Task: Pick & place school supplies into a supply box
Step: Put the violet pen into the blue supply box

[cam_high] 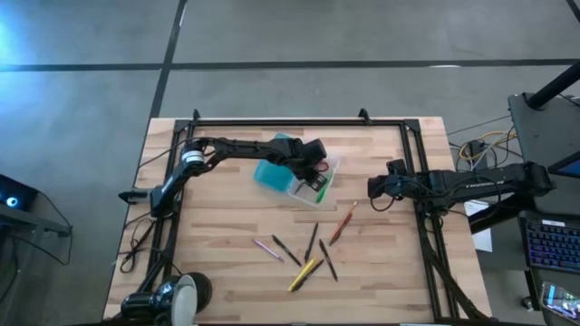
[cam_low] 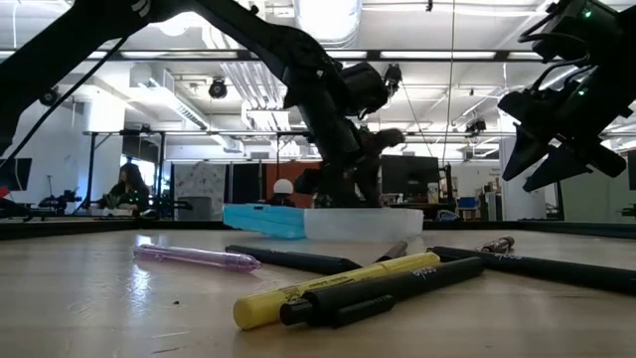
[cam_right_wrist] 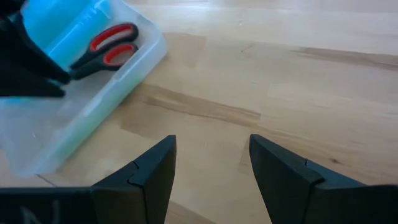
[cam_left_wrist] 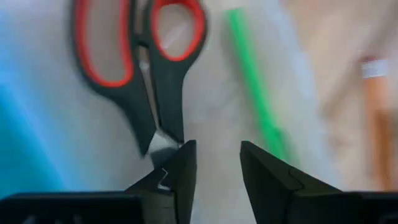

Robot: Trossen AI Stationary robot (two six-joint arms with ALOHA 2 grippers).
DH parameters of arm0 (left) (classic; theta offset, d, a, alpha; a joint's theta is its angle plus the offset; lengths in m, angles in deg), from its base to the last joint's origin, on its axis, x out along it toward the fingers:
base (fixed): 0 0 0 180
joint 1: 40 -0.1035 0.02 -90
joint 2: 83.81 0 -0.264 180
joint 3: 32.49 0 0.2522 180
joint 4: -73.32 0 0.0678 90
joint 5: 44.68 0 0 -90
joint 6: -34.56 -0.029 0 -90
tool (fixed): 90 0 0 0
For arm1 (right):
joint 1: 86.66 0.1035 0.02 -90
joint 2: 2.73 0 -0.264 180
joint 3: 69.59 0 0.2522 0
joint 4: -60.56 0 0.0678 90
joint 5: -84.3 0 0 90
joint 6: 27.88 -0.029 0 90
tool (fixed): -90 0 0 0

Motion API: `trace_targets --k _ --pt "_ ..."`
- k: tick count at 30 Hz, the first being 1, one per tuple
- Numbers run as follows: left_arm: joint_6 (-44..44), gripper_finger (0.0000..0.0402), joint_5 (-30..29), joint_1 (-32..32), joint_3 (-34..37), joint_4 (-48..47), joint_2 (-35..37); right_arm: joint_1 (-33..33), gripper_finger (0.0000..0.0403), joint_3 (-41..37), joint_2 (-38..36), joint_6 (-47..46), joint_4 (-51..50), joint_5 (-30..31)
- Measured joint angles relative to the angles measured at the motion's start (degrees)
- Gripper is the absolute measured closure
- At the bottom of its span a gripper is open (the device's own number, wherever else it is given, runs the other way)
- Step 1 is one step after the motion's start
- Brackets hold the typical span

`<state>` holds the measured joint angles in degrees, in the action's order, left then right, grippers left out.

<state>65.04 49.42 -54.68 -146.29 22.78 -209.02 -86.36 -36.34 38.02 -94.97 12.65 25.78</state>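
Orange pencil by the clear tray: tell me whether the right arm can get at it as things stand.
Probably yes. The orange pencil lies on bare wood, right up against a dark red pen, and the right gripper hangs open nearby with nothing between them.

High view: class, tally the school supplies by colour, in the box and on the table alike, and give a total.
Red-handled scissors: 1
Green pen: 1
Orange pencil: 1
Pink pen: 1
Yellow pen: 1
Dark pens: 4, as far as the high view shows
Dark red pen: 1
Total: 10
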Motion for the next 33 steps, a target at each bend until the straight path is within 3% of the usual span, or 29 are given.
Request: trace_targets --k 5,10,13,17,20,22,26,30,33 --pt "-4.1 0.0292 -6.5 -0.2 -3.2 -8.9 0.2 0.0 0.0209 -0.1 0.7 0.0 -0.2 0.0" --pt "-2.9 0.0292 -5.8 -0.1 -5.5 -9.8 1.0 0.0 0.0209 -0.2 1.2 -0.2 -0.1 0.1" --pt "-5.0 0.0291 1.9 0.0 -6.1 -11.5 1.8 0.0 0.0209 -0.2 1.4 -0.2 -0.1 -0.4" --pt "-24.3 0.0291 14.3 2.0 -3.8 -17.0 5.5 0.1 0.0209 -0.2 1.4 0.4 0.0 -2.0" --pt "-40.9 0.0291 14.8 4.7 0.1 -20.4 9.6 0.0 0.0209 -0.2 1.4 5.1 0.5 -5.1" --pt "-45.9 0.0291 14.3 5.5 4.0 -21.2 12.4 0.1 0.0209 -0.2 1.4 11.0 0.8 -8.6" --pt "-45.7 0.0291 13.6 6.4 13.1 -21.3 17.7 0.1 0.0209 -0.2 2.5 20.6 1.9 -15.5" --pt "-42.6 0.0291 13.7 9.0 23.2 -19.9 25.3 0.1 0.0209 0.6 4.2 23.9 2.4 -16.8" --pt "-41.3 0.0291 10.2 12.2 30.1 -16.4 29.9 0.0 0.0209 2.1 6.5 26.3 3.0 -16.8"
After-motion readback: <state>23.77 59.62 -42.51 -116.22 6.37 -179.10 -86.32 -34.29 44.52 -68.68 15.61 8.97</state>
